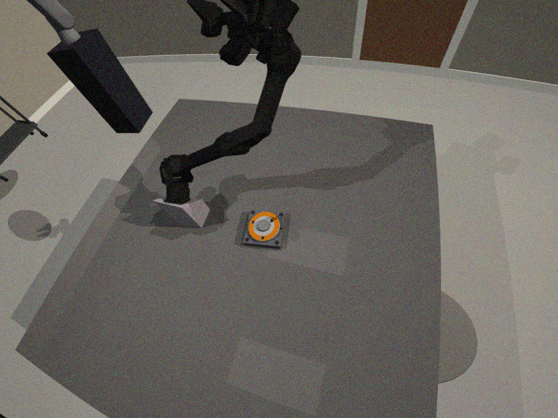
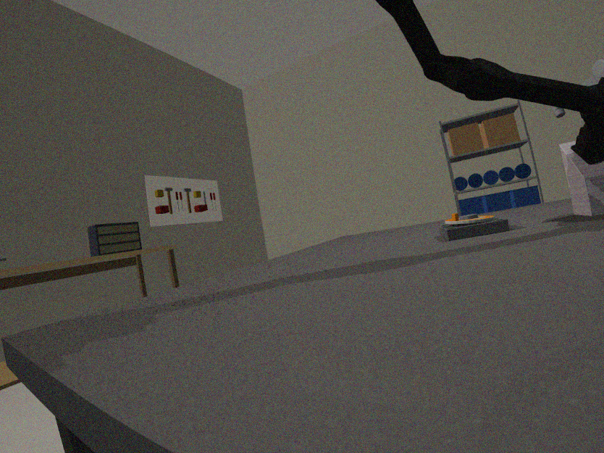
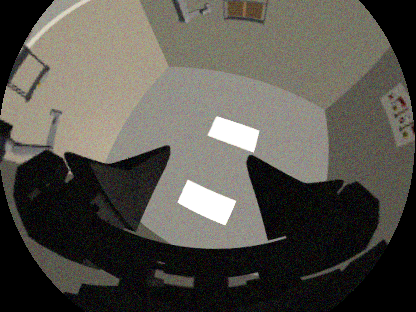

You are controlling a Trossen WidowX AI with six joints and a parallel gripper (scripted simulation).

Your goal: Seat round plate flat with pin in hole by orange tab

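Gripper (image 1: 219,13) raised high past the bench's far edge, jaws spread wide, holding nothing. Plate (image 1: 263,225) mid-bench sits tilted on base (image 1: 280,240), tab (image 2: 454,217) lifted, presumably by the pin.

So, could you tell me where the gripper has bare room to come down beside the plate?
Bare table lies on the fixture's near and right sides. The crowded side is left, where the arm's pedestal sits close to the base. The plate with its orange tab is untouched; the open gripper is raised far off.
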